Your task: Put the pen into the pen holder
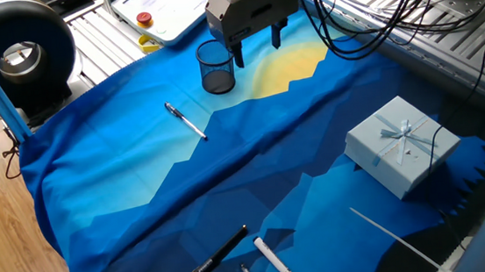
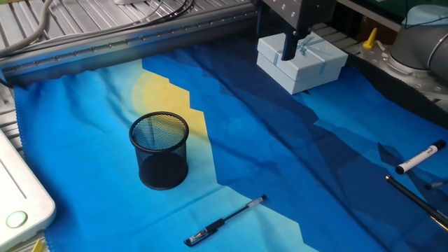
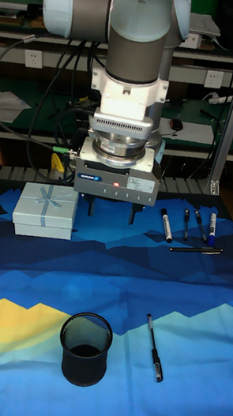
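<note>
tall fixed view shows the gripper [image 3: 112, 213] hanging high above the cloth, fingers spread wide and holding nothing. the pen [image 3: 153, 346] lies flat on the blue cloth [image 3: 202, 325] just beside the pen holder [image 3: 85, 348], apart from it, nothing resting on it. the holder stands upright and looks empty through its mesh.

the step in hand is the reach for the pen. from one fixed view, the gripper [image 1: 257, 48] sits beyond the pen holder [image 1: 215, 67], while the pen [image 1: 186, 121] lies on the nearer side of the holder, so the arm needs to pass beside the cup without clipping its rim, then descend. best to turn the wrist so the fingers close across the barrel, near its middle, low enough to pinch it off the soft cloth.

the pen's long axis runs diagonally in the other fixed view [image 2: 225, 221], its darker, thicker end a little closer to the holder [image 2: 160, 150] and the slim silvery end farther off; which end is the tip i cannot quite tell.
</note>
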